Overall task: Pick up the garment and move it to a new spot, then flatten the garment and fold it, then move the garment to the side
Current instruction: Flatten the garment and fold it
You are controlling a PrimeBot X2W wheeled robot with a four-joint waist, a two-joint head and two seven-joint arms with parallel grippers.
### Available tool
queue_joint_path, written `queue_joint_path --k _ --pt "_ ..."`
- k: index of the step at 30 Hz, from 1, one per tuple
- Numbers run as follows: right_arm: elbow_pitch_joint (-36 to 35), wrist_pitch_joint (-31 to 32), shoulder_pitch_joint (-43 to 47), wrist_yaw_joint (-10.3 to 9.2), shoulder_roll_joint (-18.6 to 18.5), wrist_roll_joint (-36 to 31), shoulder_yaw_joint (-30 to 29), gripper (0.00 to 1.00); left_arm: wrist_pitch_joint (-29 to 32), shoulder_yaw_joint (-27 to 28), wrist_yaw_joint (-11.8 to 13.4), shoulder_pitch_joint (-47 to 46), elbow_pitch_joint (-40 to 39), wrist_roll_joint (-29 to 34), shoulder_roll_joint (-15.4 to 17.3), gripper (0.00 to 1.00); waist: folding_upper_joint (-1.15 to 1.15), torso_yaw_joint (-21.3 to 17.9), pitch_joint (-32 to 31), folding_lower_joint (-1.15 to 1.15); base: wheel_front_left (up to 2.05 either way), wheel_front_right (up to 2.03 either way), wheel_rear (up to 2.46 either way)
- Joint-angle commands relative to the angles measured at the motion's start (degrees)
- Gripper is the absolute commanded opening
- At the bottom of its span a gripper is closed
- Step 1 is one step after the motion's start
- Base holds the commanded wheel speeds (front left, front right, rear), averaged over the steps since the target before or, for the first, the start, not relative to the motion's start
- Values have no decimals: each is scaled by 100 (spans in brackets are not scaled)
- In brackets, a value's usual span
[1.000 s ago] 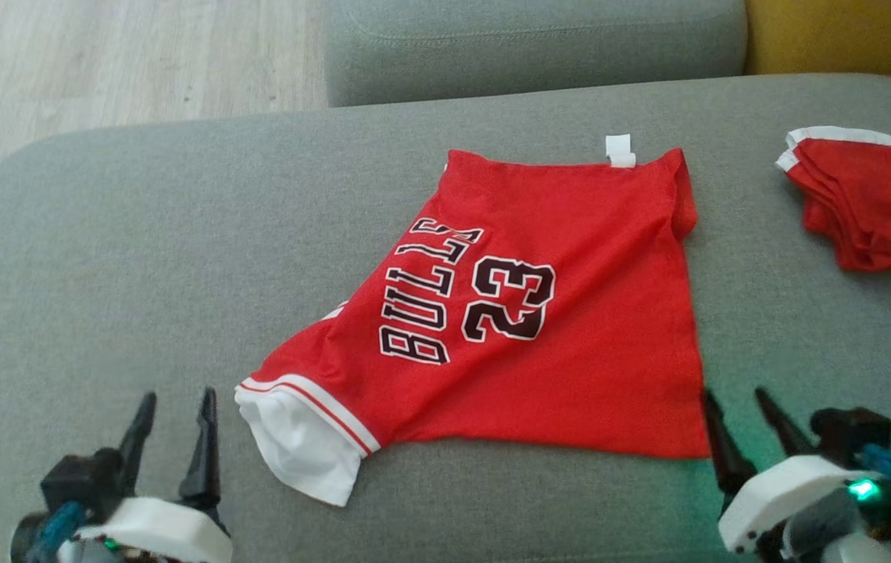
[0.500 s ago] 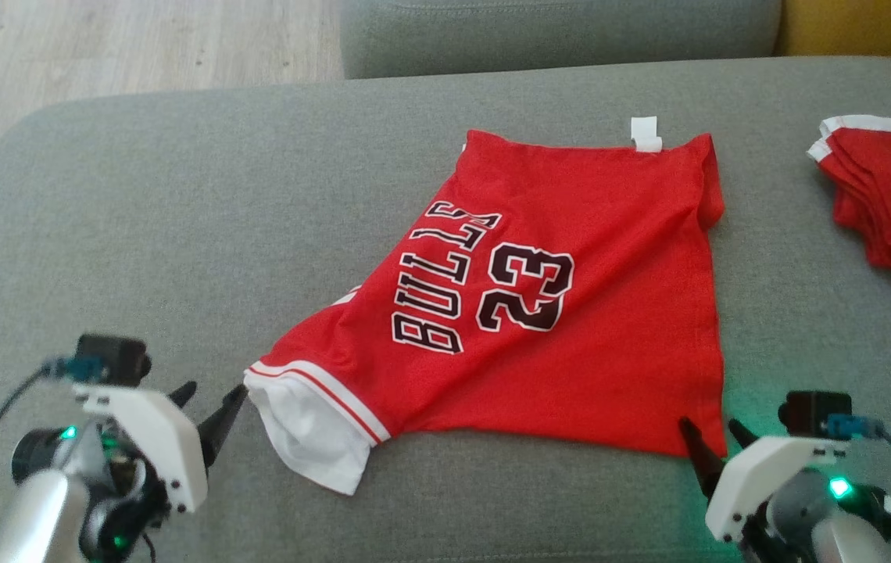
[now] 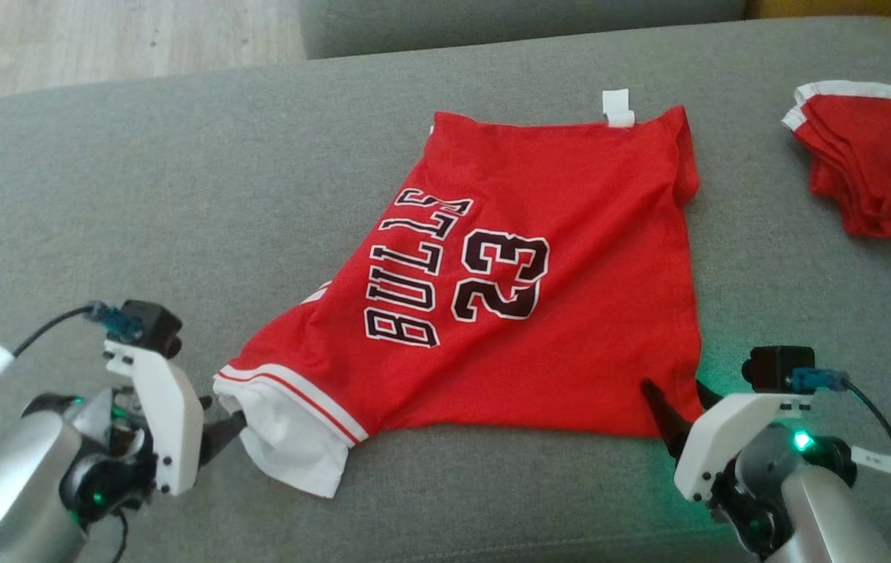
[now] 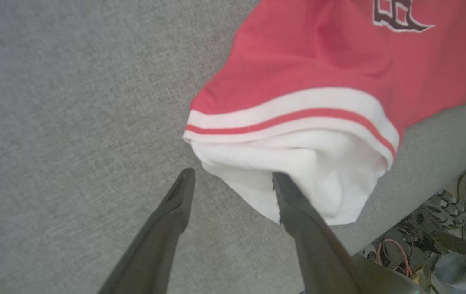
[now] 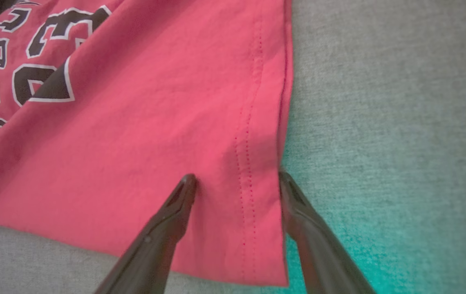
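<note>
While both stand wide open and empty, the left pincer [image 4: 233,178] straddling the white sleeve [image 4: 323,171] and the right pincer [image 5: 237,178] the near right hem [image 5: 253,245], the jersey [image 3: 570,367] lies spread across the grey cushion [image 3: 141,195]. I worry a shallow close grabs one layer only, and it slips when lifted.

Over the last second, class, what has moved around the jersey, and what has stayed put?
Both arms reached forward: the left gripper came to the white sleeve, the right gripper to the near right corner of the jersey, straddling its edge. Both stay open; nothing gripped. Jersey, folded red garment and couch lie as before.
</note>
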Motion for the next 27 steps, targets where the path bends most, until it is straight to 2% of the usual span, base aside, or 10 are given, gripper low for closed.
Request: queue_joint_path --k 1,9,10,11,12,13,14,15,16,27 --pt "20 6 -159 -4 78 43 209 100 -82 191 -33 -441 -64 -51 352 100 0 -21 36 -1 0 0 0" --pt "239 -5 -308 -4 82 108 295 100 -182 -635 -33 -978 387 -610 497 100 0 -90 147 -1 0 0 0" --pt "272 23 -313 -4 83 132 318 100 -220 -712 -33 -1028 434 -658 495 93 0 -94 155 -1 0 0 0" --pt "303 58 -317 -4 83 156 347 90 -253 -785 -34 -1071 481 -711 492 77 0 -98 159 -1 0 0 0" --pt "333 96 -319 -4 83 180 375 72 -261 -869 -34 -1105 526 -769 487 45 0 -100 160 -1 0 0 0" --pt "359 133 -320 -4 83 211 405 55 -265 -954 -34 -1135 554 -834 482 22 0 -100 158 -1 0 0 0" --pt "380 155 -324 -4 84 239 433 44 -283 -1028 -34 -1167 576 -898 484 0 0 -99 153 -1 0 0 0" --pt "381 149 -329 -4 84 269 466 9 -329 -1091 -34 -1202 590 -941 494 0 0 -96 148 -1 0 0 0" --pt "368 110 -335 -4 84 306 492 0 -401 -1149 -34 -1239 606 -971 510 0 0 -92 138 -1 0 0 0" --pt "-37 -462 -220 -4 -65 753 441 0 -923 -1477 -34 -1511 515 -1428 899 0 0 20 -183 -1 0 0 0"
